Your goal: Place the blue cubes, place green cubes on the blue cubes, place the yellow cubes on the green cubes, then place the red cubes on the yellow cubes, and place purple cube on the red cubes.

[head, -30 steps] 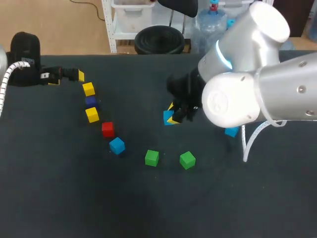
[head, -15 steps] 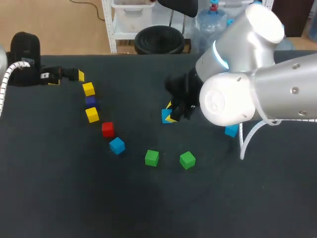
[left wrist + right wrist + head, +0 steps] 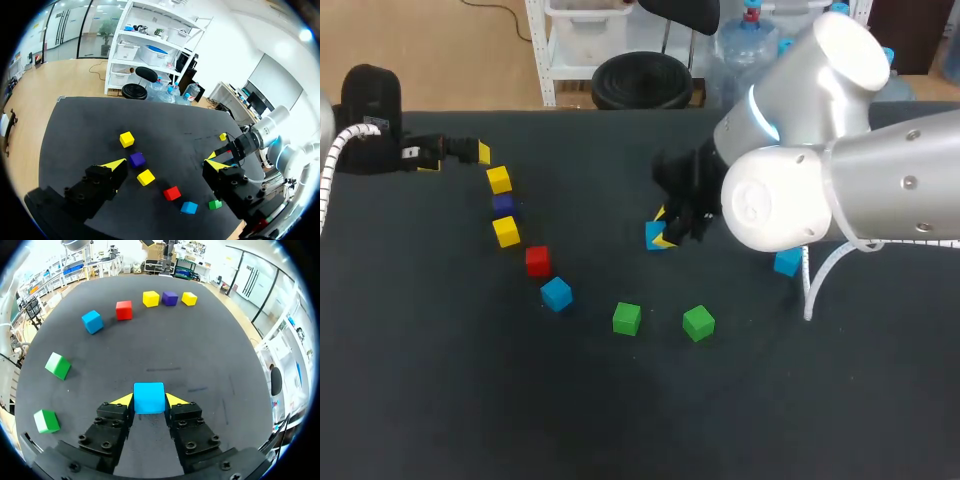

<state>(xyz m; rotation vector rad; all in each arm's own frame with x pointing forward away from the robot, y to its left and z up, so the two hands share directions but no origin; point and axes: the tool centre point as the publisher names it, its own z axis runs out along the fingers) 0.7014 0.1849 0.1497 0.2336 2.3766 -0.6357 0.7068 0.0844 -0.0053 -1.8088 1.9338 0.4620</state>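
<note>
The dark tabletop [image 3: 470, 400] fills my head view. My right arm [image 3: 840, 190] comes in from the right edge and reaches to about the middle. My left arm [image 3: 370, 130] sits by the far left corner.

I count eleven cubes. Three are blue: the held blue cube [image 3: 148, 396], the left blue cube [image 3: 556, 294], and the right blue cube [image 3: 787, 264], which is partly hidden behind my right arm. Two are green, the left green cube [image 3: 627, 318] and the right green cube [image 3: 698, 323], side by side but apart, toward the near edge. Three are yellow, the far yellow cube [image 3: 499, 180], the near yellow cube [image 3: 505, 231], and one beyond the right tool. The single purple cube [image 3: 502, 203] lies between the far and near yellow cubes. One of the two red cubes [image 3: 537, 260] lies between the near yellow cube and the left blue cube.

Since a second ago my right arm has carried its cube a touch toward the left edge. The loose cubes and my left arm have not moved.

The right tool [image 3: 148, 401] is closed on the held blue cube, with a yellow tip pressing each side, near the tabletop's middle. I cannot tell whether the cube touches the surface. The left tool [image 3: 165, 165] is spread wide with nothing in it, and the yellow and purple cubes lie ahead of it.
</note>
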